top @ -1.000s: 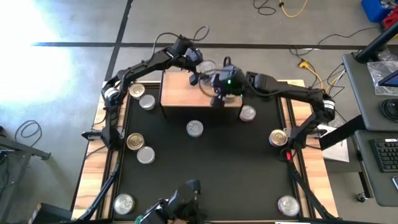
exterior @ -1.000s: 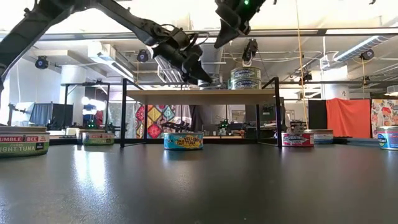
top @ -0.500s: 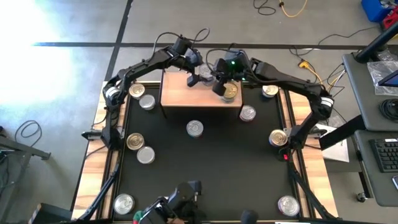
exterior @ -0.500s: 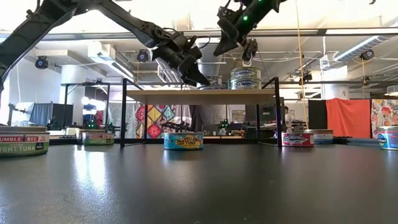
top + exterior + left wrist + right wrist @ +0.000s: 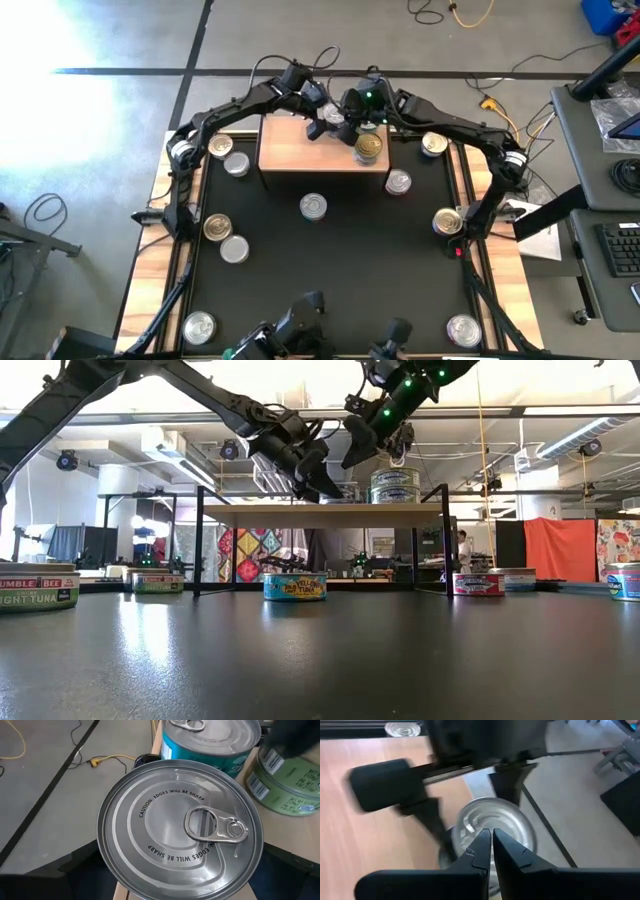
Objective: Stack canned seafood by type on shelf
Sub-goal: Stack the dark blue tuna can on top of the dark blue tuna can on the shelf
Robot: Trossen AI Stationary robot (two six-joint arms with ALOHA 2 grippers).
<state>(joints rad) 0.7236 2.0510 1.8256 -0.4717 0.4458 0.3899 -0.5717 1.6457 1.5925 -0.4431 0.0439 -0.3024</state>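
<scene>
The left gripper (image 5: 318, 128) holds a silver-lidded can (image 5: 181, 830) between wide fingers over the far edge of the shelf (image 5: 290, 150), just beside the two-can stack (image 5: 395, 485), while the right gripper (image 5: 492, 851), fingers shut and empty, hovers above it.

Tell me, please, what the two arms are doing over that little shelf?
The left gripper holds a silver-lidded can at the far edge of the wooden shelf, next to a stack of two cans. The right gripper is shut, empty and hovering just above. Other tuna cans wait on the black table.
</scene>
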